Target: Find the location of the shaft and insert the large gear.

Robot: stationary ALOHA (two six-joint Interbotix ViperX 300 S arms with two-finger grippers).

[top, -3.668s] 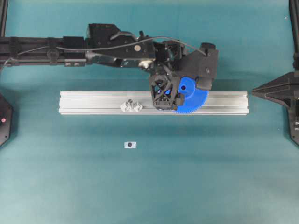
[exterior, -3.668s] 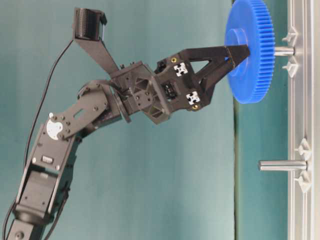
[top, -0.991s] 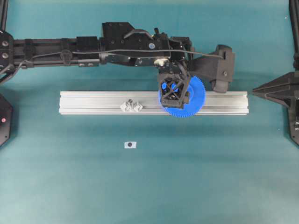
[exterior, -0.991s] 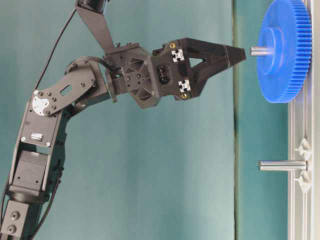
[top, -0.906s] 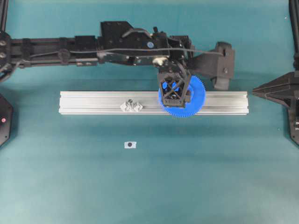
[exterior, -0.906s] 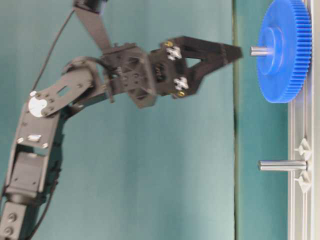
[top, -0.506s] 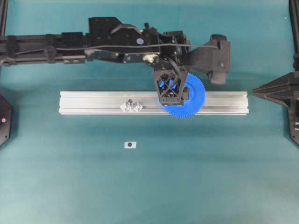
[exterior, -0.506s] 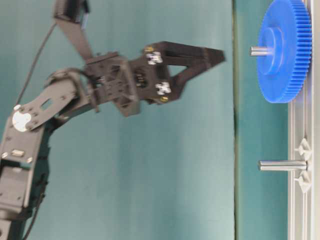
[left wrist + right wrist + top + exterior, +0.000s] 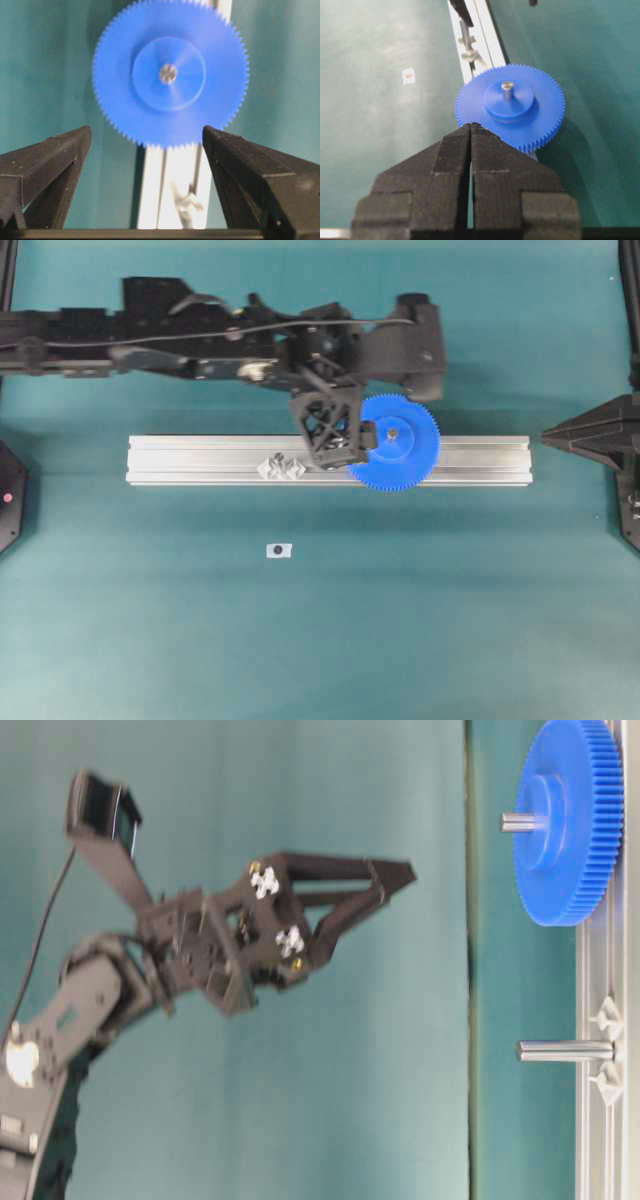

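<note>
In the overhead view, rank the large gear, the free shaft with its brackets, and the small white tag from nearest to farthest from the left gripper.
1. The large gear, seated on the rail just right of the left gripper, which partly overlaps it in this view.
2. The free shaft, on the rail to the gripper's left.
3. The white tag, on the mat below the rail.
</note>
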